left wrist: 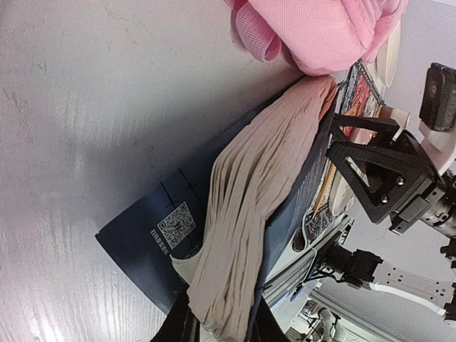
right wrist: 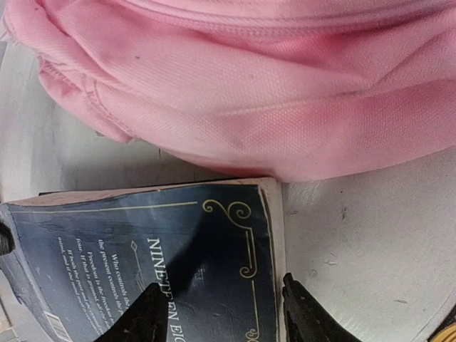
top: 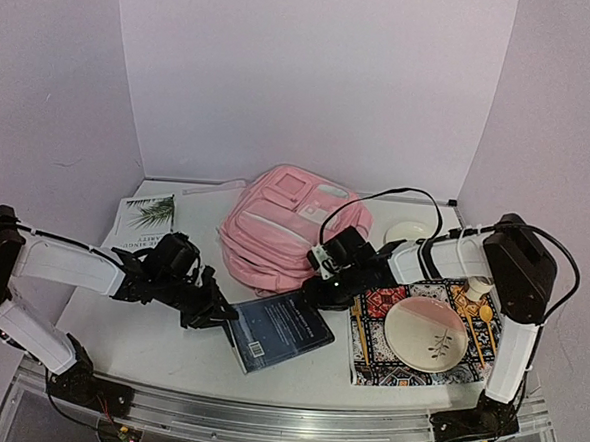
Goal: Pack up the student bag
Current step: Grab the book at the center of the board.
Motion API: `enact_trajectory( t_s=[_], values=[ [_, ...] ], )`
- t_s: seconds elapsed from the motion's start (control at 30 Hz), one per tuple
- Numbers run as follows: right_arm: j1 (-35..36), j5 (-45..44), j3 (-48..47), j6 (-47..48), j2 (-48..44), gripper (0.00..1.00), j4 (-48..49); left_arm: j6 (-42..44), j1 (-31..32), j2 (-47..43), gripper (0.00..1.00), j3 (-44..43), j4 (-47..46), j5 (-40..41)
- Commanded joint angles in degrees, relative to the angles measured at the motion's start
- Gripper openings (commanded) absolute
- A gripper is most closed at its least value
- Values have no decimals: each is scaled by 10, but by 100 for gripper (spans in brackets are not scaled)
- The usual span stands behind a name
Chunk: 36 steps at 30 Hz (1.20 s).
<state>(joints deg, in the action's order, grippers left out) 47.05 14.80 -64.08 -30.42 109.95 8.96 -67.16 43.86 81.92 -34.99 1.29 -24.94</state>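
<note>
The pink backpack (top: 284,230) lies face-up, long axis slanting near-left to far-right; left gripper (left wrist: 219,322) pinches a dark-blue book (top: 280,330); right gripper (right wrist: 222,313) spread.

White arm shells (top: 67,264), dark joints (top: 521,265), black left gripper (top: 219,319), black right gripper (top: 314,294) (looped cable (top: 397,195))

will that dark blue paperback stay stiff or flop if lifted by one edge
Probably floppy: the paperback shows pages fanning apart. Pinched at one edge by the left gripper, it would likely sag. Its smooth cover may slip.
</note>
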Motion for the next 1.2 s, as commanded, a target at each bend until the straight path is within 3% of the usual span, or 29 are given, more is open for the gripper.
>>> enact_trajectory(
  t_s=[0.0,0.2,0.53,0.9,1.17],
  values=[
    [8,-51,19,29,-70,61,6,1,-1,-10,12,-20,-39,-11],
    [43,-107,54,126,-146,70,13,-33,-1,-4,0,-30,-23,-8],
    [168,-186,116,304,-231,77,20,-53,-1,0,0,-72,20,-3],
    [315,-374,127,439,-165,80,36,-56,-1,26,0,-109,25,-17],
    [358,-492,121,491,-82,80,120,-66,-1,33,0,-119,27,-23]
  ],
)
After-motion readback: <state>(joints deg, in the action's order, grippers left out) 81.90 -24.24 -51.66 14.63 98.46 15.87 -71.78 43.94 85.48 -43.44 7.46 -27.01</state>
